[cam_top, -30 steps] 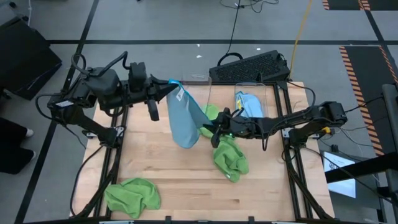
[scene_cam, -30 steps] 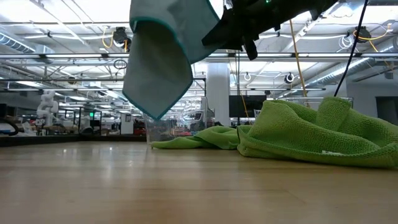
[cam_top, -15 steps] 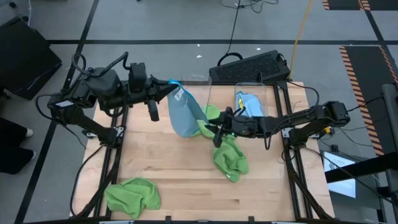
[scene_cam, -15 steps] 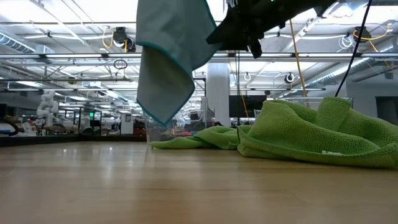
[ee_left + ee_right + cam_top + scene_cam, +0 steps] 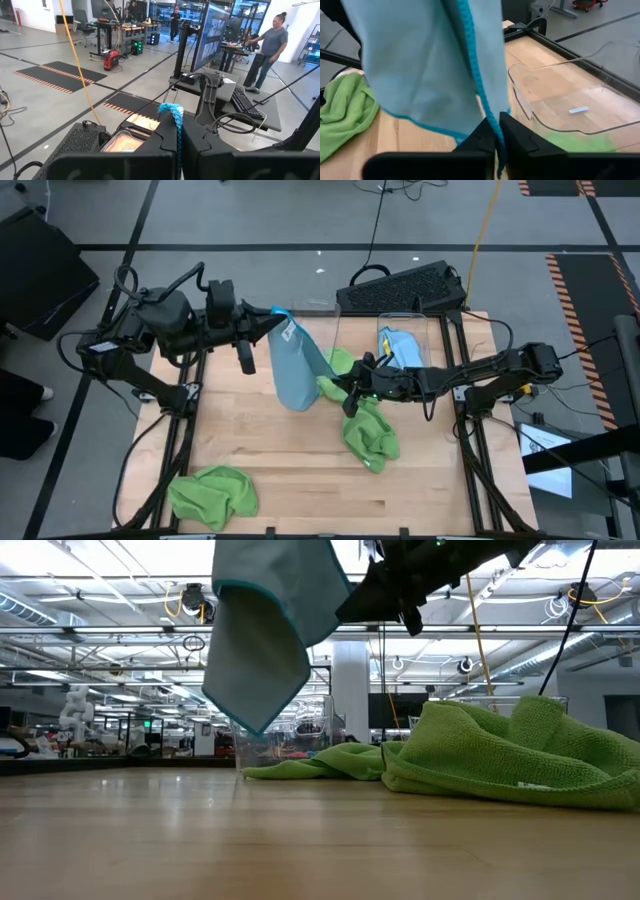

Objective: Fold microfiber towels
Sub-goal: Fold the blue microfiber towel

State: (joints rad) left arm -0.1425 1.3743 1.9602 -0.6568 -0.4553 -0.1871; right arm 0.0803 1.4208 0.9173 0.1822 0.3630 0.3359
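Looking straight down: light blue microfiber towel (image 5: 293, 370) hanging above the wooden table (image 5: 280, 470), pinched at its upper corner by the left gripper (image 5: 272, 321), jaws closed on the cloth. Right gripper (image 5: 345, 392) reaching in from the right, clamped on the towel's lower edge just beside a lime green towel (image 5: 366, 432) crumpled mid-table. Another green towel (image 5: 212, 491) bunched near the front left corner. Two clear plastic bins (image 5: 378, 310) at the back, the right one (image 5: 425, 340) holding a second blue towel (image 5: 399, 347). Black mesh-surfaced case behind the bins.

At table height: blue towel (image 5: 265, 635) draped from above, its lowest corner clear of the tabletop (image 5: 300, 840). Right gripper (image 5: 390, 590) dark against the ceiling lights, touching the towel's right edge. Green towel (image 5: 500, 755) heaped at right, more green cloth (image 5: 315, 762) spread flat behind it.

From the left wrist: teal hemmed edge of the blue towel (image 5: 173, 120) squeezed between the closed dark fingers (image 5: 150, 150). Beyond, a person (image 5: 270, 47) standing at a desk.

From the right wrist: blue towel (image 5: 420, 60) filling the foreground, its teal hem caught between the shut fingers (image 5: 517, 135). Clear bin (image 5: 560, 105) on the table beyond, green towel (image 5: 342, 115) to the side.
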